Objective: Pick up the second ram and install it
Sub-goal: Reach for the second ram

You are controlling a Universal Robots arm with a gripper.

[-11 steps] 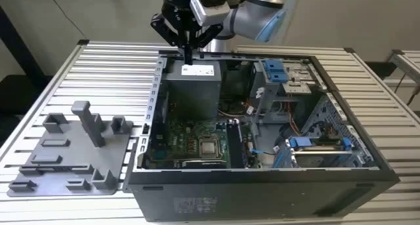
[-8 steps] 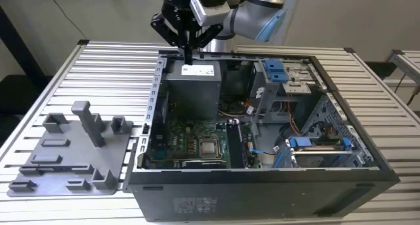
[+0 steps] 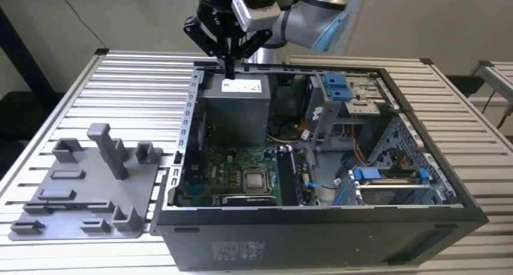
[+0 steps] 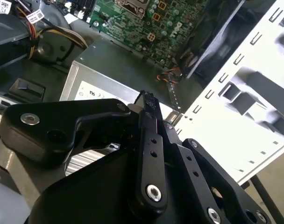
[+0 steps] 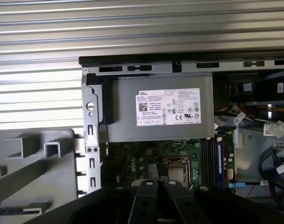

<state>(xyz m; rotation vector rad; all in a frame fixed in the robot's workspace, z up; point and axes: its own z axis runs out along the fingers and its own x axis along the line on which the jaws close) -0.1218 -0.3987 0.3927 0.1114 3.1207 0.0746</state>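
My gripper (image 3: pixel 230 69) hangs above the open computer case (image 3: pixel 321 227), over the back edge of the grey power supply (image 3: pixel 235 110). Its black fingers (image 4: pixel 149 116) are pressed together, shut, with nothing visible between them. The second ram seems to be in the long holder of the grey tray. In the first wrist view the gripper (image 5: pixel 157 185) points toward the power supply (image 5: pixel 156 109) and the green motherboard (image 5: pixel 146 161). The long black memory slots (image 3: pixel 287 176) run beside the processor socket, and I cannot tell what sits in them. The grey tray (image 3: pixel 80 191) lies on the exterior view's left.
The case stands on a slatted metal table (image 3: pixel 136 89). Upright posts (image 3: pixel 108 149) rise from the tray. Blue drive brackets (image 3: pixel 337 86) and loose cables (image 3: pixel 357 146) fill the case's side on the exterior view's right. The case wall (image 3: pixel 192 125) separates the tray from the motherboard.
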